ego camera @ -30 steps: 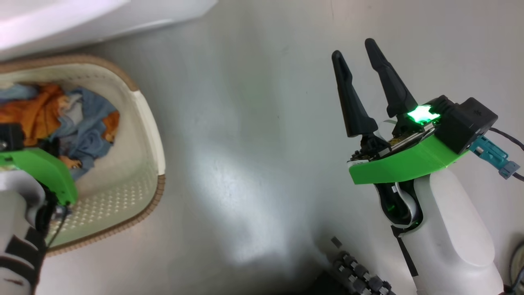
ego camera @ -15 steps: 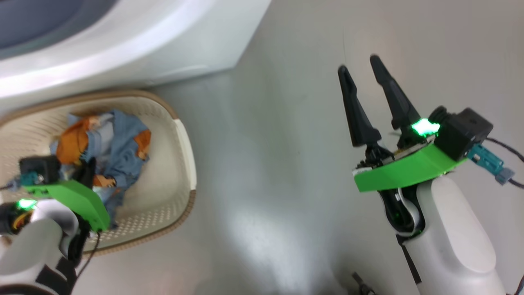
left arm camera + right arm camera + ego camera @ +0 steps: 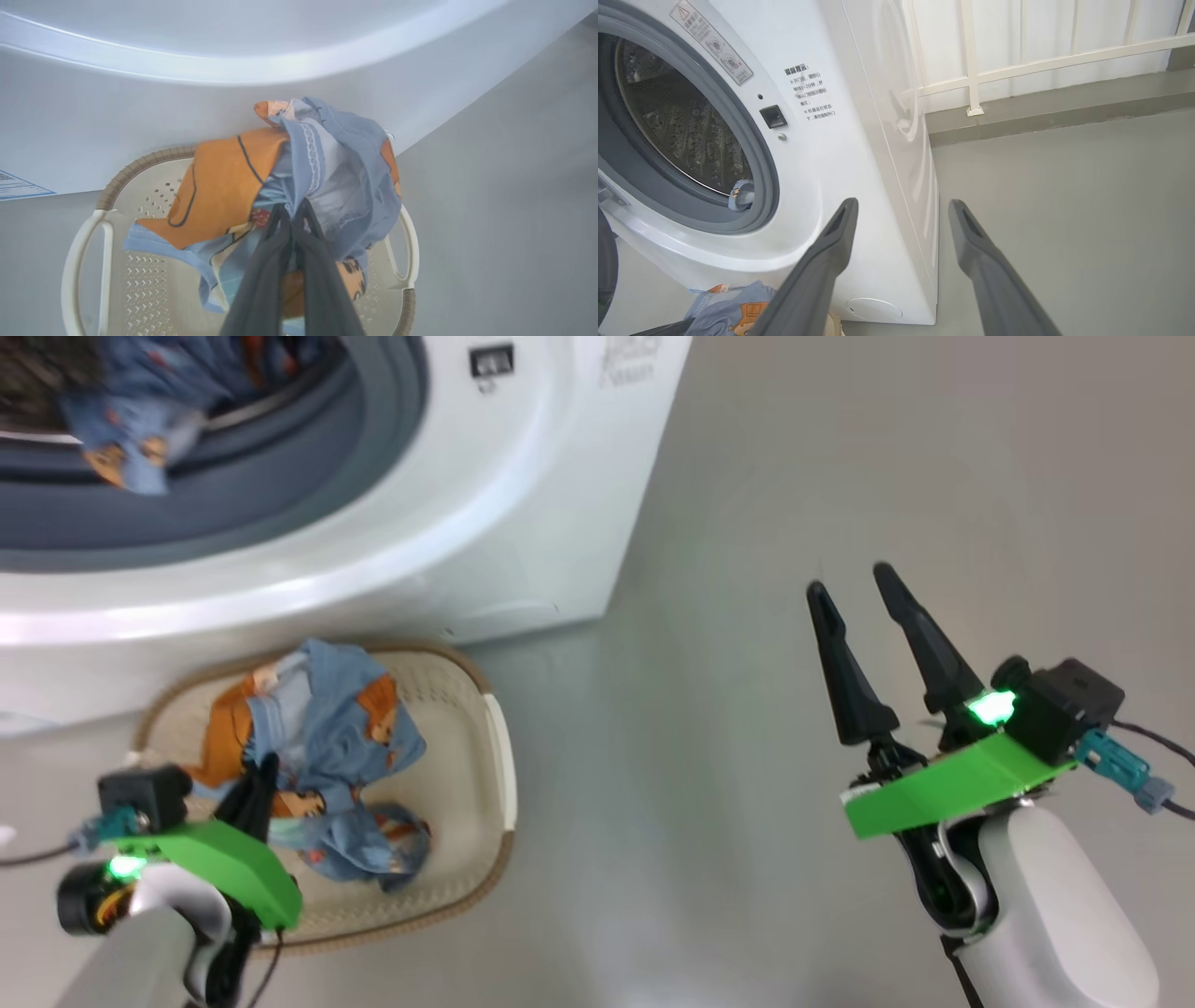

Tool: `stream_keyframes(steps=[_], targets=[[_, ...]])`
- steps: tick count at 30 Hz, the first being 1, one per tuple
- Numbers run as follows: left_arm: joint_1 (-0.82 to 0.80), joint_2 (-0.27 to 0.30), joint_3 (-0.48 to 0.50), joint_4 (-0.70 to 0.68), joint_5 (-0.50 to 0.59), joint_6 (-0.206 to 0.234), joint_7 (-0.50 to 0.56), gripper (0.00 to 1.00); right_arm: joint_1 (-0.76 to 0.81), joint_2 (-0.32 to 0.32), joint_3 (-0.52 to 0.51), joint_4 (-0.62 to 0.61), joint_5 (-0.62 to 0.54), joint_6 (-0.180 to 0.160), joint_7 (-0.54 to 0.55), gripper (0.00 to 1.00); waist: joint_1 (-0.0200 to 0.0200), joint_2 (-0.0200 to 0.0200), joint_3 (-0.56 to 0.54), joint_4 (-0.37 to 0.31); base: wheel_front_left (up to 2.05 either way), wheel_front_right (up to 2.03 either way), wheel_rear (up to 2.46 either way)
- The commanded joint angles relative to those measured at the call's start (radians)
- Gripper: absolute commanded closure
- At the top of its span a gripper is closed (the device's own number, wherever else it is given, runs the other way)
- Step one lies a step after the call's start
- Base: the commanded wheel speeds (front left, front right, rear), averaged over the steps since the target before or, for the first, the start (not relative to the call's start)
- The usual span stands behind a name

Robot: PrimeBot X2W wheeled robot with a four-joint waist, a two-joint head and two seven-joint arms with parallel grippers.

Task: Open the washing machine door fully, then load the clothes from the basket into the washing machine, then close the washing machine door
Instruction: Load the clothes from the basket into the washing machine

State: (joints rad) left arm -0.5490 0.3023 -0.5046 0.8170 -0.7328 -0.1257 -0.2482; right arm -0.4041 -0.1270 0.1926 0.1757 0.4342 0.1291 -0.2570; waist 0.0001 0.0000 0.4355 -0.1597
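Cut off by the top edge of the head view: big white boxy front-loading washing machine [image 3: 523, 523], with its lower front and part of the grey rubber seal [image 3: 383, 429] in frame. Blurred inside the opening: a light blue garment [image 3: 121, 439] with orange prints, outline hard to make out. In the right wrist view, steel perforated drum [image 3: 677, 121] cropped at the left, a small bit of blue cloth [image 3: 740, 196] lying on the seal's lower lip. Dark shape at that view's far left edge, too cropped to identify.

Just in front of the machine, on the plain grey floor [image 3: 747, 523]: small cream-white perforated plastic basket [image 3: 499, 747] with a brown woven-look rim, near corner hidden behind the left arm. Held up over it by the left gripper, a tangled bunch of light blue clothes [image 3: 345, 737] with orange patches.

Left gripper [image 3: 261, 779] largely masked in the head view by its own green mount. Seen plainly from the left wrist [image 3: 293, 209]: dark fingers pressed together on a fold of blue fabric at the middle of the bunch, cloth draped around them above the basket. Not clear whether the bunch's lower end touches the basket bottom.

Right gripper [image 3: 850, 581] well apart from basket and machine, over bare floor, fingers spread wide with nothing between.

Counted: one machine, one basket, two grippers. Number of separate pieces in the bunch impossible to tell.
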Motion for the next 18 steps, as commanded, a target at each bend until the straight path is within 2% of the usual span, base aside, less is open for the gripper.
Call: stream_keyframes(steps=[1,18], targets=[[0.027,0.031,0.042,-0.033,0.017,0.009,-0.013,1.00,0.030,-0.002,0.017,-0.018,0.008,0.002,-0.005,0.00,-0.0001,0.0000,-0.096,0.053,0.00,0.00,0.00],[0.255,0.006,0.205,-0.423,0.144,0.086,-0.013,1.00,0.147,-0.051,0.010,0.006,0.032,0.002,-0.005,0.00,-0.0001,0.0000,-0.304,0.108,0.00,0.00,0.00]])
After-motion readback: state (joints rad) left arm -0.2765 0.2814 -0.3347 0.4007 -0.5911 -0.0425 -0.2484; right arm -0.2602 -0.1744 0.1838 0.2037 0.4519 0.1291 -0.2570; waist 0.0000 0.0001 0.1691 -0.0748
